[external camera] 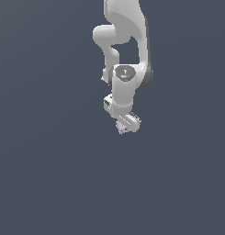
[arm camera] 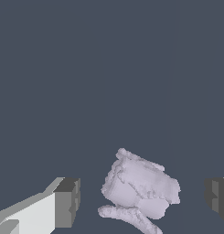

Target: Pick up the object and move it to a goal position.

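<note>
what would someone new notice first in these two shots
The white arm reaching down from the top of the exterior view against plain dark grey. At its tip, the tool sits right over a tiny lilac-pink lump. In the wrist view that lump lies between the spread dark fingertips, touching neither.
</note>
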Robot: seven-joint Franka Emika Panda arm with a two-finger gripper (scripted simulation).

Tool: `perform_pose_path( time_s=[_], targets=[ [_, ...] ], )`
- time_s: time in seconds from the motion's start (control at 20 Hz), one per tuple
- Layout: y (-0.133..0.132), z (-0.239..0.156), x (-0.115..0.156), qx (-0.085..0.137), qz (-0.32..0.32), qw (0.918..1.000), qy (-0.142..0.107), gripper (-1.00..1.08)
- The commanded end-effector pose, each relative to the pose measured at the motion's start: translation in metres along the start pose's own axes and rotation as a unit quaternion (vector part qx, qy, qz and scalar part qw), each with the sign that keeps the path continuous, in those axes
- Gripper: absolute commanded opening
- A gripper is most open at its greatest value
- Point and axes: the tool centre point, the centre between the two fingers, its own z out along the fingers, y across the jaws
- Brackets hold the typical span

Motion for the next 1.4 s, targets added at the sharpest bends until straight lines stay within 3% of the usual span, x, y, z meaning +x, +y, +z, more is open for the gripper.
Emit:
perform_pose_path(
  time_s=[0.0, 0.7, 1.05, 1.35],
  targets=[
    [0.001, 0.003, -0.006, 0.0, 0.032, 0.9995, 0.0, 1.0],
    [0.007, 0.017, -0.035, 0.0, 0.176, 0.9845, -0.001, 1.0],
    [0.009, 0.02, -0.04, 0.0, 0.204, 0.979, -0.001, 1.0],
    [0.009, 0.021, -0.041, 0.0, 0.205, 0.9788, -0.001, 1.0]
  ],
)
